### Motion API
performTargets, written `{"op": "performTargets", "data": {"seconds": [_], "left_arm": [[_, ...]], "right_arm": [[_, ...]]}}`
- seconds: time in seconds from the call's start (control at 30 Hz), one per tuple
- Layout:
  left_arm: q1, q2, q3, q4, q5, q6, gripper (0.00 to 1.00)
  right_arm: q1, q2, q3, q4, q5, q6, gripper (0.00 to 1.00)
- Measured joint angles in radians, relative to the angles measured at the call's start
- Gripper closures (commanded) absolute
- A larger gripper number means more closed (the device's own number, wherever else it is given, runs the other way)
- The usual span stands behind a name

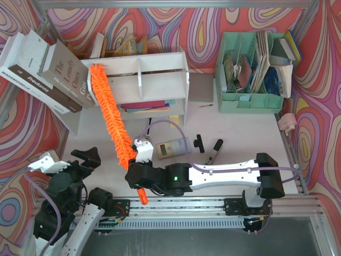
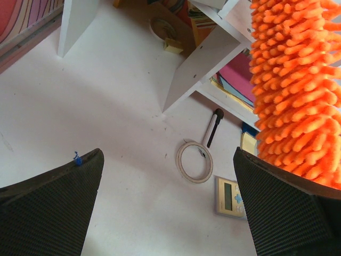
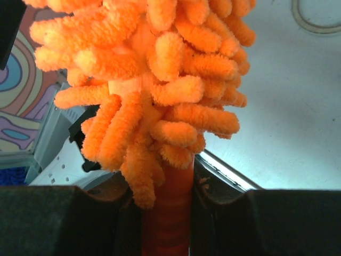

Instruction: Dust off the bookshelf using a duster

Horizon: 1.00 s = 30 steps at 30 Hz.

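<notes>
Right hand [image 3: 168, 200] clamped on duster [image 1: 110, 111] handle, left hand [image 2: 168, 208] spread wide, empty.

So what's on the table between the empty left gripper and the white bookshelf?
In the left wrist view, the left gripper faces the bookshelf across mostly bare tabletop; a round loop, a marker and a small calculator lie there.

Several large books [image 1: 45, 72] lean at the far left. A green organizer [image 1: 250, 101] holds papers. A small beige device [image 1: 169, 148] lies on the table [image 1: 240, 133].
</notes>
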Motion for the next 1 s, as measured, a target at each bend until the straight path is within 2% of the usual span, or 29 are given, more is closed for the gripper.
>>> {"op": "performTargets", "data": {"seconds": [0.57,1.0], "left_arm": [[0.000,0.000,0.000,0.000,0.000,0.000,0.01],[0.000,0.000,0.000,0.000,0.000,0.000,0.01]], "right_arm": [[0.009,-0.053,-0.032,-0.169,0.170,0.294,1.00],[0.011,-0.073,-0.060,-0.152,0.168,0.363,1.00]]}}
